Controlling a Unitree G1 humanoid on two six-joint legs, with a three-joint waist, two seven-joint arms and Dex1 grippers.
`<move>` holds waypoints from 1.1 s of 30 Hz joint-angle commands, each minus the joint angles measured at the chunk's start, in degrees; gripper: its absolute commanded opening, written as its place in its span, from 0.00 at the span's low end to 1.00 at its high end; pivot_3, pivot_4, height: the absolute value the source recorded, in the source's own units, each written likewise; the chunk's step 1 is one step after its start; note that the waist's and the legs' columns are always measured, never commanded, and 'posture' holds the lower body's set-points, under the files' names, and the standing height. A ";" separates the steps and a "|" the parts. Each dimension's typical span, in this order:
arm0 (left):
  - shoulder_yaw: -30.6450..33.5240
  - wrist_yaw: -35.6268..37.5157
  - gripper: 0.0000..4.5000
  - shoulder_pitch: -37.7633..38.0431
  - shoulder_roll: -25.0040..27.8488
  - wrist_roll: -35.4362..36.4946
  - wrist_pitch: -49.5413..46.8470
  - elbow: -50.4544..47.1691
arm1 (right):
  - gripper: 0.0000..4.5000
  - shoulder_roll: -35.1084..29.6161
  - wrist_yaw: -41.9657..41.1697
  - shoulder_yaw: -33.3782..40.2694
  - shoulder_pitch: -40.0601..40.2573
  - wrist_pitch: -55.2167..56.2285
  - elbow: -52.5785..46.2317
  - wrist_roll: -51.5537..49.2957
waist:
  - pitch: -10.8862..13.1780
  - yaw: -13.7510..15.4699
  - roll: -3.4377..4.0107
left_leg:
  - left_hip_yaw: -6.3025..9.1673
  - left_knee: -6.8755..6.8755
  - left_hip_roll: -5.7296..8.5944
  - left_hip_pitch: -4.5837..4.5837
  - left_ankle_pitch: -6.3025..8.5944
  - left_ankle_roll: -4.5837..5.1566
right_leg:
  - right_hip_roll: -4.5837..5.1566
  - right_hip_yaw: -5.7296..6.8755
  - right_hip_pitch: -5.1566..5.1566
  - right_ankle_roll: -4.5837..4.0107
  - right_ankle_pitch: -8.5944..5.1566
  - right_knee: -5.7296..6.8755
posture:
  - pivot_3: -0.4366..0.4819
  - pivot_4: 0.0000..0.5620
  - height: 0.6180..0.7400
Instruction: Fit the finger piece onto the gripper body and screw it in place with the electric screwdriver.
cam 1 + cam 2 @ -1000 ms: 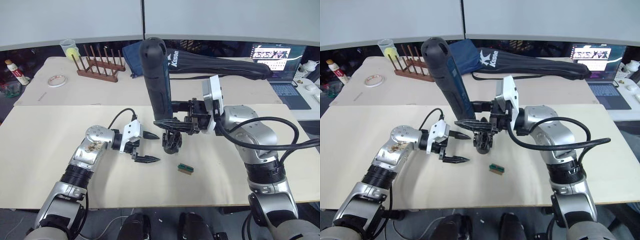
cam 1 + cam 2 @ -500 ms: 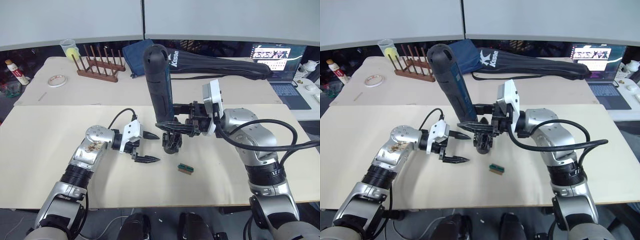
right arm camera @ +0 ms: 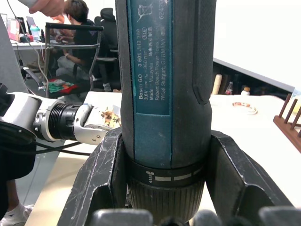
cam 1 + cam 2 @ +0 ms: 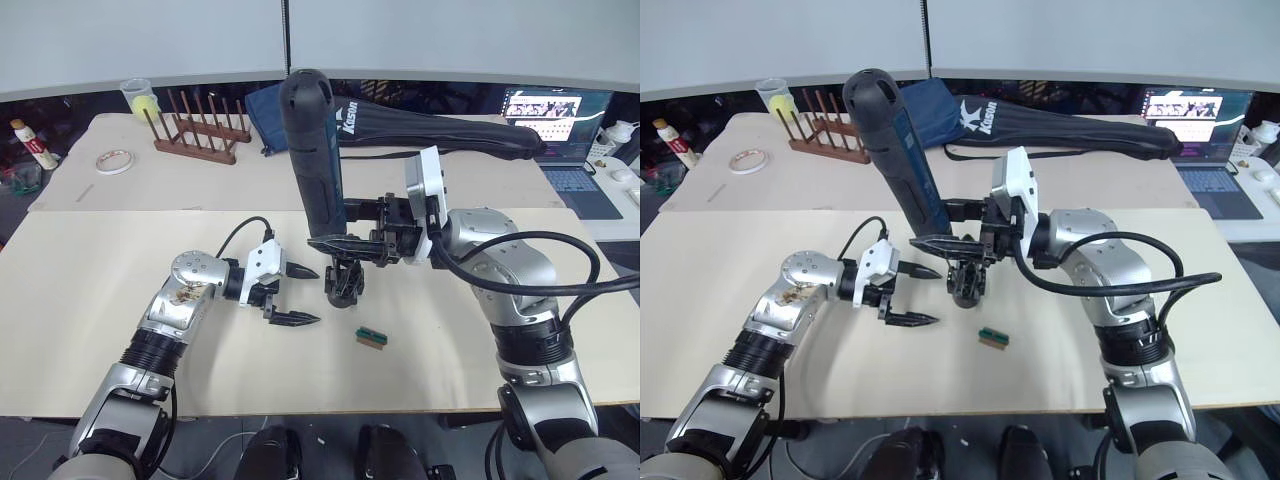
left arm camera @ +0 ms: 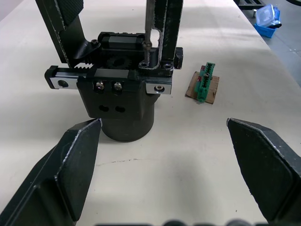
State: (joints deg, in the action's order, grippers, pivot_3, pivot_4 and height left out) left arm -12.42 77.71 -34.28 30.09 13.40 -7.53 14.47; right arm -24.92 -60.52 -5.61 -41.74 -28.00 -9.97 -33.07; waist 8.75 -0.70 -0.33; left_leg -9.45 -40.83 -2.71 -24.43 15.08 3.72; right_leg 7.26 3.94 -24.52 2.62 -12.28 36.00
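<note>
At table centre, the right gripper is clamped on the electric screwdriver, held upright so its bit meets the finger piece atop the gripper body. At nine o'clock, the left gripper hovers wide apart, empty. A small green connector lies at five o'clock, obstructing nothing.

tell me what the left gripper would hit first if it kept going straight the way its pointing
Most likely the gripper body: the left gripper, open, points straight at it across bare table, with the electric screwdriver bit down on top. The small green piece lies off to one side.
</note>
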 commanded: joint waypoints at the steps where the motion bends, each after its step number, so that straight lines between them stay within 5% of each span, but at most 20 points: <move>1: 0.11 -0.09 1.00 -0.71 -0.17 -0.04 1.04 -1.04 | 0.43 0.01 0.84 2.57 -2.30 -0.10 -3.27 -2.46 | 0.00 -0.01 0.00 | 0.00 0.00 0.00 0.00 0.00 0.00 | 0.00 0.00 0.00 0.00 0.00 0.00 | 0.48 0.27 1.00; 33: 0.10 -1.14 1.00 -1.90 -1.10 -0.56 1.08 0.79 | 0.43 -0.50 -0.76 1.95 -1.49 3.62 0.11 0.15 | 0.00 0.03 0.00 | 0.00 0.00 0.01 0.00 0.00 0.00 | 0.00 0.00 0.00 0.00 0.00 -0.01 | 0.48 0.27 1.00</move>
State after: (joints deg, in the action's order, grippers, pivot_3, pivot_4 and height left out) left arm -12.44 76.94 -34.99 29.12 13.22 -7.53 15.35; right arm -25.20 -61.19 -5.62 -42.14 -26.37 -8.46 -32.49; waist 8.75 -0.66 -0.33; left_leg -9.45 -40.83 -2.70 -24.44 15.08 3.72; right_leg 7.26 3.93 -24.52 2.63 -12.28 36.00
